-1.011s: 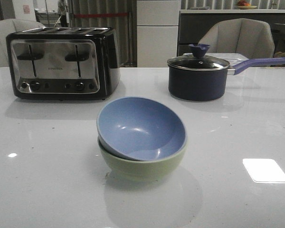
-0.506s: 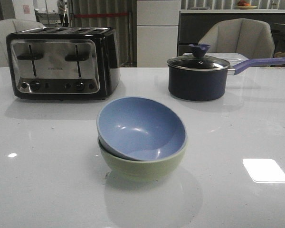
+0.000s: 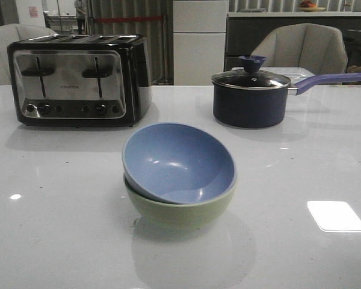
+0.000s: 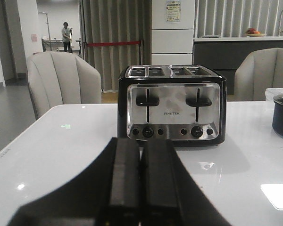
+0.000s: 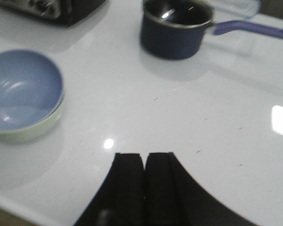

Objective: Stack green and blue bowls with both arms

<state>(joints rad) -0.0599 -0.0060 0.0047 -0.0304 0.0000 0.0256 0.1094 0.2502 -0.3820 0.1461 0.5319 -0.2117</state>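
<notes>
The blue bowl (image 3: 179,162) sits tilted inside the green bowl (image 3: 180,208), in front of the toaster (image 3: 78,79) and saucepan (image 3: 251,96), bare table (image 3: 60,229) around. Left gripper (image 4: 140,188) and right gripper (image 5: 145,181) are both closed, empty.

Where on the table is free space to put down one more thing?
Bare patches: the table left and right of the stacked blue bowl and green bowl, and the gap between toaster and saucepan. The back row is most crowded.
</notes>
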